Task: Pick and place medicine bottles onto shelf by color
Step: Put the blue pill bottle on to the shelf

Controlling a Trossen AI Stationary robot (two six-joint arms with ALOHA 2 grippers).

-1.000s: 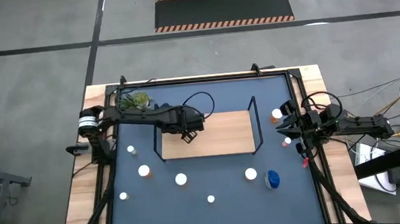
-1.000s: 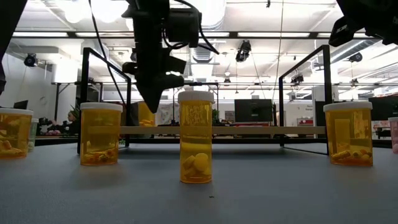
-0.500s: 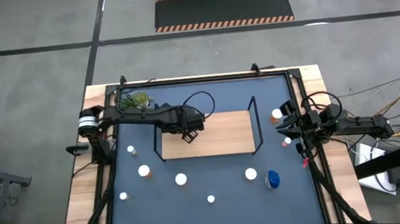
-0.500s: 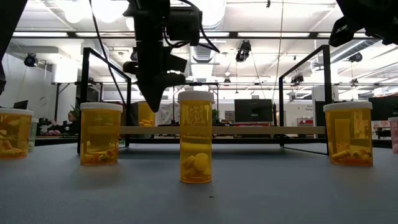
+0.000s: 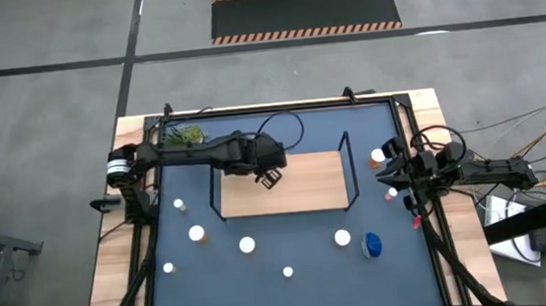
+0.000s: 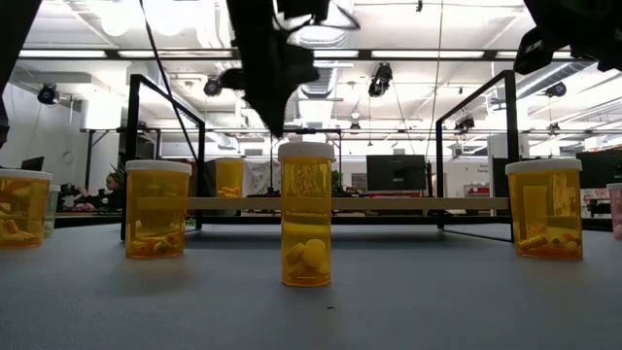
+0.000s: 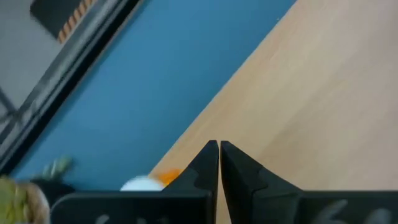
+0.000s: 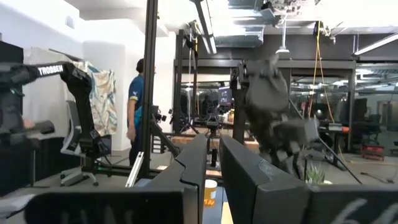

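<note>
The light-wood shelf (image 5: 306,185) lies in the middle of the dark-blue mat (image 5: 295,290). My left gripper (image 5: 272,178) hangs shut and empty above the shelf's left part; its wrist view shows the shut fingers (image 7: 219,147) over the board. One orange bottle (image 6: 229,177) stands on the shelf's left end, also seen below the fingers (image 7: 149,182). Several white-capped bottles (image 5: 247,244) and a blue one (image 5: 371,244) stand on the mat near the front. My right gripper (image 5: 386,175) rests at the table's right edge with a narrow gap between its fingers (image 8: 212,155), nothing in it.
Black wire frames (image 5: 348,166) rise at both short ends of the shelf. A small green plant (image 5: 184,137) sits at the far left corner. Two more bottles (image 5: 378,155) stand by my right gripper. A person (image 8: 135,118) stands in the room beyond the table.
My left gripper has risen from the shelf's left end and gone a little toward the table's right edge, staying shut. The orange bottle on the shelf, partly hidden behind it before, now shows fully in the low view.
</note>
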